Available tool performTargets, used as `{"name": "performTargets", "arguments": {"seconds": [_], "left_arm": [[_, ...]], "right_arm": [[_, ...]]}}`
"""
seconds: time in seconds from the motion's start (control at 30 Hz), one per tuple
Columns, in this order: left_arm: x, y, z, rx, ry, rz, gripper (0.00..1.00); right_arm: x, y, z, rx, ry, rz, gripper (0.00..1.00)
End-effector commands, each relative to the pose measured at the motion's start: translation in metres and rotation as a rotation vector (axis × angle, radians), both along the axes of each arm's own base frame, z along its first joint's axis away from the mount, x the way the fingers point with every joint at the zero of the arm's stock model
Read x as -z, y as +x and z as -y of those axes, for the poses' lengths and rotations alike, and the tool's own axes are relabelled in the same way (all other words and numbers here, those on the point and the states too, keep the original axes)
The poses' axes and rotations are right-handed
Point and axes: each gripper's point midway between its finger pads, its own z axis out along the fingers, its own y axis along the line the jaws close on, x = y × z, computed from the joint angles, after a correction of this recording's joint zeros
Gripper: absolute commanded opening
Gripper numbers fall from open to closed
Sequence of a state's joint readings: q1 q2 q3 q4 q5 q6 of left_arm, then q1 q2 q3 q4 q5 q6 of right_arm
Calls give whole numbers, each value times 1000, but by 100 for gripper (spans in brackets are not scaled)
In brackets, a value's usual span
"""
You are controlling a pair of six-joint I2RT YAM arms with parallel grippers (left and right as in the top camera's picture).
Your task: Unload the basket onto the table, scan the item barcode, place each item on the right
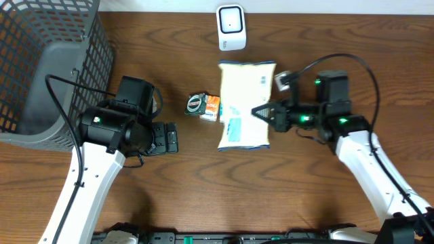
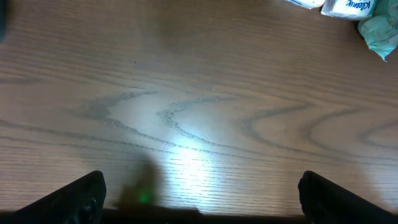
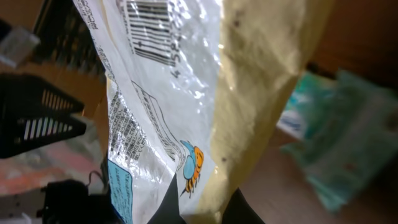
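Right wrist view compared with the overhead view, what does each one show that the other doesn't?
Only the right wrist shows the barcode printed on the packet. Only the overhead plainly shows the scanner and the basket. Both show the packet pinched in the shut right gripper.

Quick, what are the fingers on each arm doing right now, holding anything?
Left gripper: open, holding nothing.
Right gripper: shut on the plastic packet.
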State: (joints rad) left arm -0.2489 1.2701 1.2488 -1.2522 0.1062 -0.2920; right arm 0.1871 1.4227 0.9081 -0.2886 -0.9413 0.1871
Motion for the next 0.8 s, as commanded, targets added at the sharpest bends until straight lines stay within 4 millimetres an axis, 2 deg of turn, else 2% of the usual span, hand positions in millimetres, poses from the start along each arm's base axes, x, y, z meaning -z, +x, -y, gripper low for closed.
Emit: {"name": "performTargets", "arguments": {"seconds": [0.0, 0.23, 0.33, 0.5, 0.77], "left_arm": [[2, -1, 0, -11, -8, -13, 98], [2, -1, 0, -11, -8, -13, 98], [2, -1, 0, -11, -8, -13, 98], [2, -1, 0, -11, -8, -13, 98], [2, -1, 0, -11, -7, -13, 98]], "right_arm": [[-24, 1, -19, -21, -11, 71, 1], [-21, -10, -45, -43, -73, 67, 1], [-12, -20, -52, -59, -109, 41, 1], [2, -32, -54, -64, -169, -10, 1], [2, -33, -54, -75, -171, 4, 1]]}}
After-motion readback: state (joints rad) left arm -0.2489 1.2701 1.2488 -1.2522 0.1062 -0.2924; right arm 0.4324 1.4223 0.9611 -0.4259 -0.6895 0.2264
